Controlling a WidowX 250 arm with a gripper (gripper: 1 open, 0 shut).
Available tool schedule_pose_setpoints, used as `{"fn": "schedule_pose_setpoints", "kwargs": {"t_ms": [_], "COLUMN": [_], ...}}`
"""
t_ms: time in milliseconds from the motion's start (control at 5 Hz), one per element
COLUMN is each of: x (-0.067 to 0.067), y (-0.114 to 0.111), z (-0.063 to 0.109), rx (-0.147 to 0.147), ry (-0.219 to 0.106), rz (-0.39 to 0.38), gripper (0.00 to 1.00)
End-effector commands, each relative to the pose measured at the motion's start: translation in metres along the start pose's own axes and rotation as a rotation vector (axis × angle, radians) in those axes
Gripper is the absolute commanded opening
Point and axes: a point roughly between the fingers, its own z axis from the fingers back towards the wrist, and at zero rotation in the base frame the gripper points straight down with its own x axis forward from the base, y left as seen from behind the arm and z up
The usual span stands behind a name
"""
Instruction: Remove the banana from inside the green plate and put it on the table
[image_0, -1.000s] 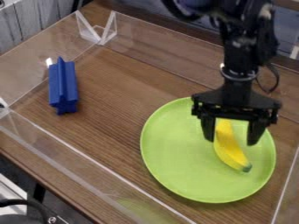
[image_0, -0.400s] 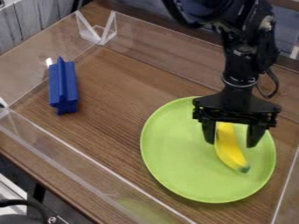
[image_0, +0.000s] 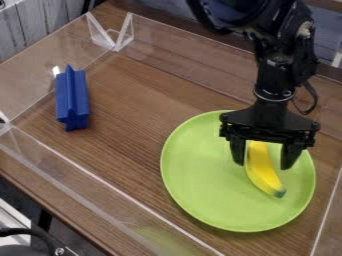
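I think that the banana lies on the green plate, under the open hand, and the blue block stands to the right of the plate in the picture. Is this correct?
Not quite: the camera view shows the blue block to the left of the plate. The banana does lie on the green plate, under the open hand.

The lime-green round plate (image_0: 201, 195) leaves open room on its camera-left side and front. Across the dark brown wood-grain worktop (image_0: 127, 135), a wide lane runs toward the upright blue rectangular block (image_0: 72, 100); low clear acrylic walls (image_0: 134, 208) seem to border it.
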Motion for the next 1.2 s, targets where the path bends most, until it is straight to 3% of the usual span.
{"fn": "schedule_pose_setpoints", "kwargs": {"t_ms": [0,1000], "x": [0.0049,0.0075], "y": [-0.0094,-0.0127], "z": [0.0112,0.016], "rx": [-0.019,-0.031], "ry": [-0.039,-0.058], "rz": [-0.024,-0.024], "gripper": [1.0,1.0]}}
